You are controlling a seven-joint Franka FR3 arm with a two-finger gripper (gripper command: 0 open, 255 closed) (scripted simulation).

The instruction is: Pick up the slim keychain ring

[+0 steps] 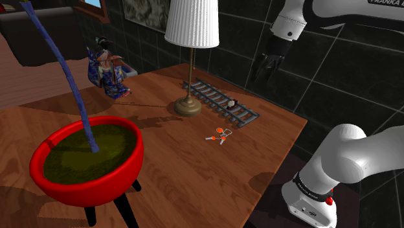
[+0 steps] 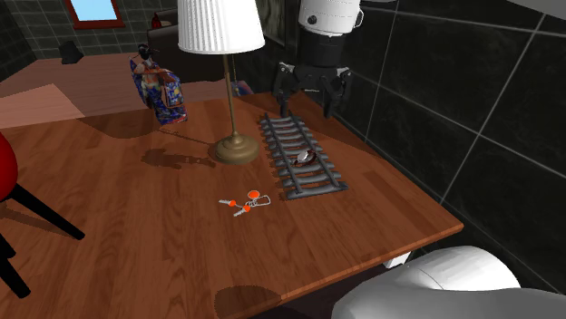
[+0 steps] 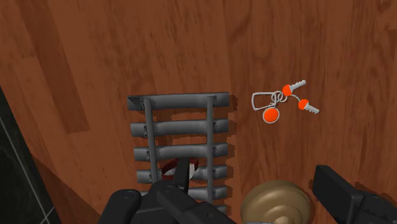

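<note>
The keychain [image 1: 219,136] [image 2: 247,201] is a thin grey ring with two small keys and orange tags. It lies flat on the wooden table [image 1: 175,175], just beside the near end of a grey toy rail track [image 1: 220,102] [image 2: 299,156]. My black gripper [image 1: 269,67] [image 2: 311,93] hangs open well above the track's far end, close to the dark tiled wall. In the wrist view the keychain [image 3: 280,102] lies beyond the gripper [image 3: 254,203], beside the track's end [image 3: 178,146], with nothing between the fingers.
A lamp with a brass base [image 1: 187,107] [image 2: 234,149] [image 3: 275,202] and white shade [image 1: 191,22] stands beside the track. A small dark piece [image 2: 307,157] rests on the track. A red bowl on black legs [image 1: 87,162] and a blue doll [image 1: 107,68] stand farther off.
</note>
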